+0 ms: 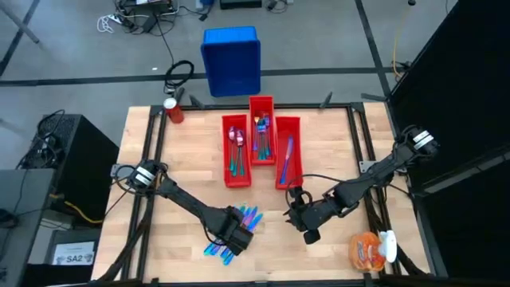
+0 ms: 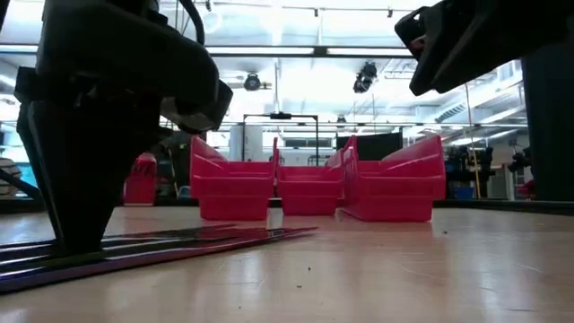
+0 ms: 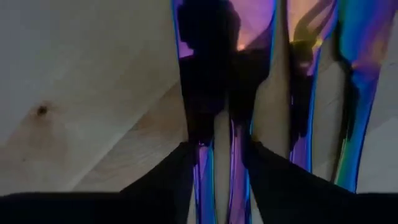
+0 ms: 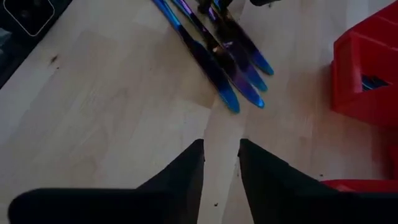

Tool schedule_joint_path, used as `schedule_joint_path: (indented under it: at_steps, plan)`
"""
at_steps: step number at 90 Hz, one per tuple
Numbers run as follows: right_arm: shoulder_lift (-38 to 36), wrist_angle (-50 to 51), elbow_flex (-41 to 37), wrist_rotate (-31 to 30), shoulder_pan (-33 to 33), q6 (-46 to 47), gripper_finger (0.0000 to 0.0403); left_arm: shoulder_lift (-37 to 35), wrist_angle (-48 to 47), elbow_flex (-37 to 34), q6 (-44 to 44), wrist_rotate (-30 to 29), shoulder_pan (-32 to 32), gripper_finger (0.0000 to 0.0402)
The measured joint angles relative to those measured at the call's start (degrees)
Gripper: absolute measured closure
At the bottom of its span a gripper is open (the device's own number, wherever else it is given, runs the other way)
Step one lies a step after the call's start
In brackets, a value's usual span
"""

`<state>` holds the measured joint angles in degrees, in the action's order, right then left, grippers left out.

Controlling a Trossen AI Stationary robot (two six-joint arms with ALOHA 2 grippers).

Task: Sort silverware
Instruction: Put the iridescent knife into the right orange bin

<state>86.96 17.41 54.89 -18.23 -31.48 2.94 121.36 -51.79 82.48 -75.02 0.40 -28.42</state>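
Two left claw (image 3: 221, 171) fingers straddle two knives (image 3: 235, 168), seen only by wrist; right claw (image 4: 221, 155) narrowly open, empty.

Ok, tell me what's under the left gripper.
Under the left gripper lies a cluster of iridescent knives flat on the wooden table, blades sticking out past it. The left wrist view shows its fingers straddling two handles. The arm covers the pieces' middle parts, hiding their exact count.

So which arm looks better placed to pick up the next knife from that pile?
The left. Its gripper is right down on the loose knives, with its fingers open astride two handles. The right gripper hangs off to the side of the pile, above bare table.
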Motion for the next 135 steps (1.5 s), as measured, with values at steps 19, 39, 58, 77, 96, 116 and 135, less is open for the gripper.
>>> schedule_joint_path:
  at_steps: [19, 39, 58, 77, 96, 116, 135]
  plan:
    - [0.0, -0.1, 0.0, 0.0, 0.0, 0.0, 0.0323, 0.0, -0.1, 0.0, 0.0, -0.7, 0.0, 0.0303]
    - [0.0, -0.1, 0.0, 0.0, 0.0, -0.1, 0.0324, 0.0, -0.2, 0.0, 0.3, -2.4, 0.0, 0.0301]
    - [0.0, -0.1, 0.0, 0.0, 0.0, -0.1, 0.032, 0.0, -1.5, 0.5, 0.1, -2.3, 0.3, 0.0215]
    - [0.0, -0.2, 0.0, 0.0, 0.0, -0.1, 0.0326, 0.0, -1.7, 0.6, 1.1, -2.5, 0.3, 0.0203]
    - [0.0, -0.2, 0.0, 0.0, 0.0, -0.1, 0.0327, 0.0, 0.8, -0.2, 1.2, -0.6, 1.0, 0.0309]
    - [0.0, -0.2, 0.0, 0.0, 0.0, -0.1, 0.0325, -0.2, -0.5, 0.5, 2.3, 0.6, 1.4, 0.031]
    - [0.0, 0.0, 0.0, 0.0, 0.0, -0.1, 0.0326, -2.1, -5.1, 4.1, 2.7, -5.0, 1.3, 0.0371]
